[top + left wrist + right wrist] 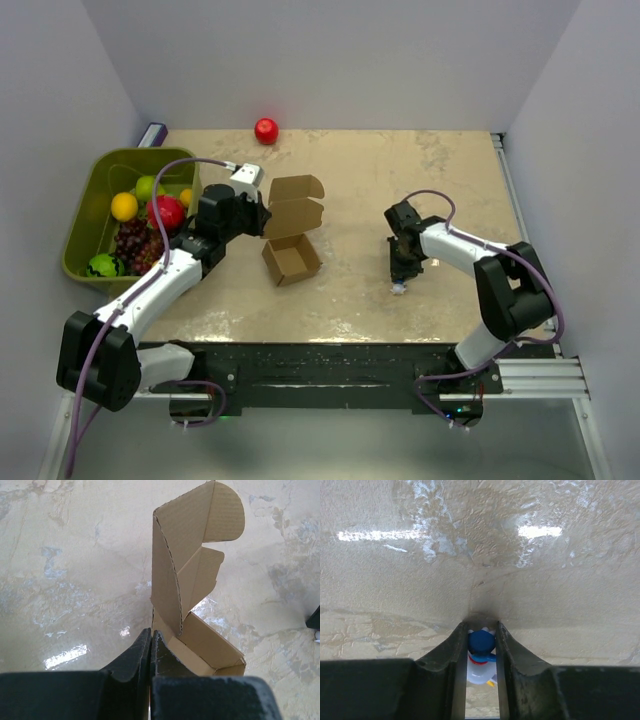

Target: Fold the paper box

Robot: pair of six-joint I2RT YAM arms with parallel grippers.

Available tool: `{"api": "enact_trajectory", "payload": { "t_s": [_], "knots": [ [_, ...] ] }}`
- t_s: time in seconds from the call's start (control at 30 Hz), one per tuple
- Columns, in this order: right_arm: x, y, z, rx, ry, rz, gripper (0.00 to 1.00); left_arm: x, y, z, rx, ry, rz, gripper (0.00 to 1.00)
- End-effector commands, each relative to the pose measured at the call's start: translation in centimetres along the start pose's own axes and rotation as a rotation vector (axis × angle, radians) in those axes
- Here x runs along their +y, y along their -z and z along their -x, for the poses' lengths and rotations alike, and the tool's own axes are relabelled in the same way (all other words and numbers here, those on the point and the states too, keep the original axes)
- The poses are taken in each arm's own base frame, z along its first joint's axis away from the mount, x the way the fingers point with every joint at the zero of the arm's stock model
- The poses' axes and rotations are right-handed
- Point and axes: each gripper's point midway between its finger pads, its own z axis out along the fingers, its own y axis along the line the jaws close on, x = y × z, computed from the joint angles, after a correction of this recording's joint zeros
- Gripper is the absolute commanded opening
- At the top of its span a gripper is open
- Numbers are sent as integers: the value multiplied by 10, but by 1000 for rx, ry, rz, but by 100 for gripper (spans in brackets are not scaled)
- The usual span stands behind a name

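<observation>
The paper box (pixel 290 235) is brown cardboard, a small open tray with its lid flap standing up behind it, at the table's centre left. In the left wrist view the paper box (pixel 190 580) rises right in front of the fingers. My left gripper (pixel 262 222) is at the box's left side, and in its own view the left gripper (pixel 151 632) is pinched shut on the edge of a cardboard wall. My right gripper (pixel 400 283) points down at the table to the right. The right gripper (pixel 481 630) has its jaws pressed against both sides of a small blue-and-white toy figure (pixel 481 647).
A green bin (pixel 85 215) holding several fruits stands at the far left. A red apple (pixel 266 130) lies by the back wall, and a small purple-and-white object (pixel 152 134) sits behind the bin. A metal rail (pixel 512 190) runs along the table's right edge.
</observation>
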Motion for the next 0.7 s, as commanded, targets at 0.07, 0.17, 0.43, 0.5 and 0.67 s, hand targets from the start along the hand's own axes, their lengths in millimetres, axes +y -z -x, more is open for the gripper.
{"api": "enact_trajectory", "payload": {
  "t_s": [0.07, 0.17, 0.43, 0.5, 0.67],
  "knots": [
    [2, 3, 0, -12, 3, 21, 0, -8, 1, 16, -65, -9, -47, 0],
    [4, 12, 9, -36, 23, 33, 0, -13, 0, 16, -72, -27, -85, 0],
    [33, 107, 68, -350, 117, 234, 0, -30, -11, 14, -74, -72, -205, 0],
    [56, 140, 83, -487, 170, 326, 0, -38, -18, 10, -52, -80, -256, 0],
    [132, 209, 82, -743, 417, 473, 0, -56, -26, 5, -35, -78, -377, 0]
  ]
}}
